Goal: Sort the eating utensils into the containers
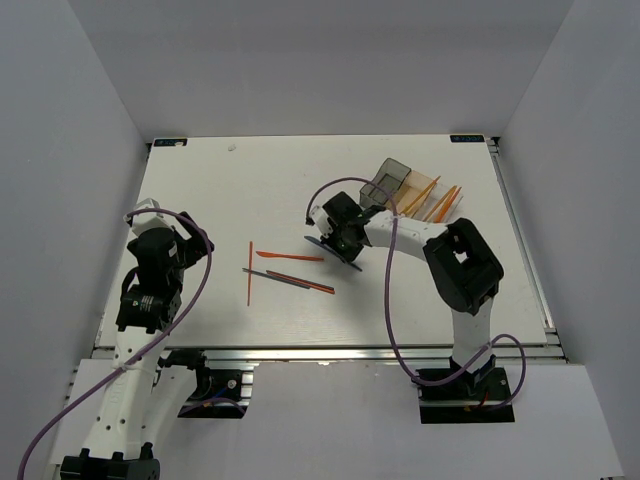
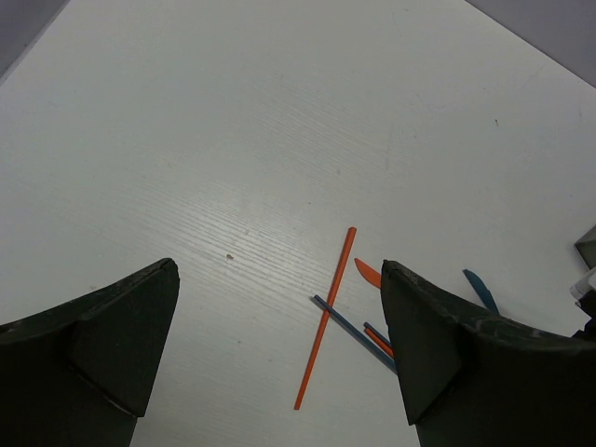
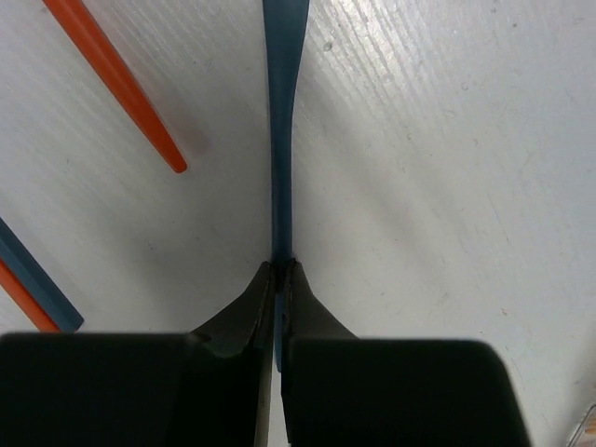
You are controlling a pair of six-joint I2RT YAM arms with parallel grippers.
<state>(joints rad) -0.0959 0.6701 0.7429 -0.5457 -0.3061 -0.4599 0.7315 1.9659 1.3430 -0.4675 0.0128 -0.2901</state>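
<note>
Blue-grey plastic is pinched in the right hand: its fingers are closed tight on the thin handle of a dark utensil, held low over the worktop, near the containers. Whether it has lifted clear of the surface is hard to tell. The left hand hangs wide open and holds nothing. Several orange pieces stand in the bins, so the sorting looks partly done. Left lying on the worktop are an orange stick, an orange knife-like piece and a blue-grey and red pair.
</note>
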